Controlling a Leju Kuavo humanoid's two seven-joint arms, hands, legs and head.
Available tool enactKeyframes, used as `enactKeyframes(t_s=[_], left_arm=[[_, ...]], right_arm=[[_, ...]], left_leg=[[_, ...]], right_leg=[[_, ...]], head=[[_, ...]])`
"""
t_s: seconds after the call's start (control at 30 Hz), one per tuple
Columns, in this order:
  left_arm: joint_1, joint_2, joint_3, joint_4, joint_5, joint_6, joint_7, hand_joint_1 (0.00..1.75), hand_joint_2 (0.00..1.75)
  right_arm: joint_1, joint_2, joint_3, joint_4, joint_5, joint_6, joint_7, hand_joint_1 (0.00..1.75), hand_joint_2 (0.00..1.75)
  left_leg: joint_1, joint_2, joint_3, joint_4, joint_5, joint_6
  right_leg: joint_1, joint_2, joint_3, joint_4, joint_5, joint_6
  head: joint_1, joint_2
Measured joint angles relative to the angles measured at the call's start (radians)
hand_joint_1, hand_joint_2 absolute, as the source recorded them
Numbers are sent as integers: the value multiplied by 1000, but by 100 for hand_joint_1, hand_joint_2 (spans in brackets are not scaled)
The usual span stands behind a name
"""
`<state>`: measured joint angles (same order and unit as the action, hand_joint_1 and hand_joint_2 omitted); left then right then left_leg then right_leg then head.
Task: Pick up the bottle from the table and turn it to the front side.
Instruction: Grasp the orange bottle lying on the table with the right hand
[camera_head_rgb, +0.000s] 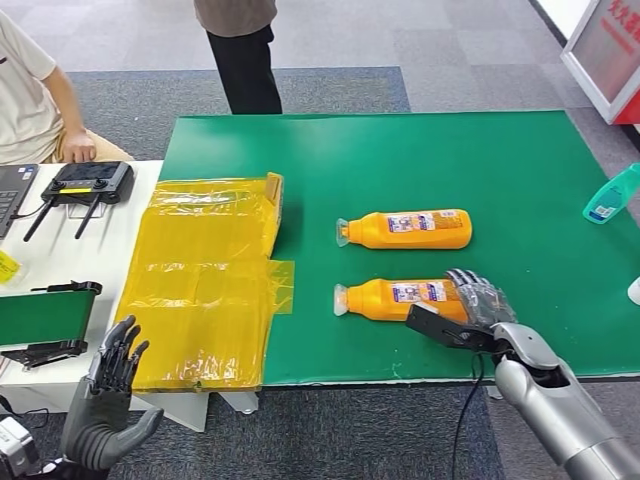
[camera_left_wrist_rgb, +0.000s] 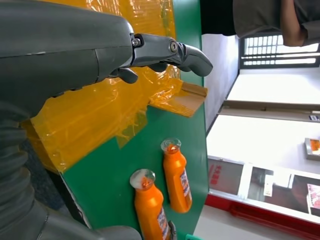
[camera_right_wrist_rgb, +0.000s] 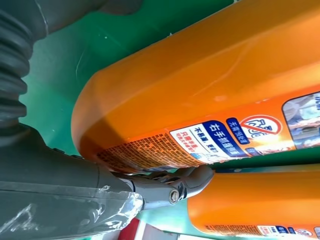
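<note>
Fingers (camera_head_rgb: 469, 290) of the right hand (camera_head_rgb: 477, 308) draped over the base end of the near orange bottle (camera_head_rgb: 396, 299), thumb stretched along its near side; touching, but whether truly clamped cannot be told from the head view. Seen in the right wrist view as one dark finger (camera_right_wrist_rgb: 188, 183) tucked between the near bottle's printed label and the far orange bottle (camera_right_wrist_rgb: 256, 205). Both bottles lying on their sides on the green mat (camera_head_rgb: 453, 160), pale caps pointing toward the yellow plastic sheet (camera_head_rgb: 204, 290), side by side and slightly apart. Far bottle (camera_head_rgb: 407, 229) untouched.

Left hand (camera_head_rgb: 106, 400) raised off the table's near corner, fingers spread and holding nothing; in the left wrist view reaching out over the yellow sheet (camera_left_wrist_rgb: 94, 110), with the two orange bottles (camera_left_wrist_rgb: 151, 207) beyond on the mat.

Further out: a teal spray bottle (camera_head_rgb: 611, 195) lying at the mat's right edge; a black controller with antennas (camera_head_rgb: 87, 185) on the white table (camera_head_rgb: 68, 255); a seated person's hand (camera_head_rgb: 75, 148) resting by it; a second person standing (camera_head_rgb: 241, 50) behind the mat.
</note>
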<state>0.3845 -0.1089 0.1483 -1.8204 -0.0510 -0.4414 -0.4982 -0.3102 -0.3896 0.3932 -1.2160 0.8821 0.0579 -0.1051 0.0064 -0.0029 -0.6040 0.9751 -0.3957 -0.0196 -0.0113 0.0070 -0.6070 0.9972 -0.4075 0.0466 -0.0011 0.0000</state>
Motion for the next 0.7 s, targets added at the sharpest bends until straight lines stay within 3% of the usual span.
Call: enactKeyframes(t_s=[0.03, 0.17, 0.2, 0.7], left_arm=[[0, -2, 0, 0, 0, 0, 0, 0, 175], [4, -15, 0, 0, -11, 1, 0, 0, 175], [7, -18, 0, 0, -15, 2, 0, 0, 175], [18, -36, -9, 0, -23, 17, 0, 0, 175]], right_arm=[[4, 0, -1, 0, 0, -2, -1, 31, 175], [36, -5, -17, -11, -11, -21, -9, 164, 175], [47, -8, -24, -18, -14, -25, -13, 171, 175], [118, -16, -75, -78, 20, -52, -41, 175, 175]], left_leg=[[0, 0, 0, 0, 0, 0], [0, 0, 0, 0, 0, 0], [0, 0, 0, 0, 0, 0], [0, 0, 2, 0, 0, 0]], right_leg=[[0, 0, 0, 0, 0, 0], [0, 0, 0, 0, 0, 0], [0, 0, 0, 0, 0, 0], [0, 0, 2, 0, 0, 0]], head=[[0, 0], [0, 0], [0, 0], [0, 0]])
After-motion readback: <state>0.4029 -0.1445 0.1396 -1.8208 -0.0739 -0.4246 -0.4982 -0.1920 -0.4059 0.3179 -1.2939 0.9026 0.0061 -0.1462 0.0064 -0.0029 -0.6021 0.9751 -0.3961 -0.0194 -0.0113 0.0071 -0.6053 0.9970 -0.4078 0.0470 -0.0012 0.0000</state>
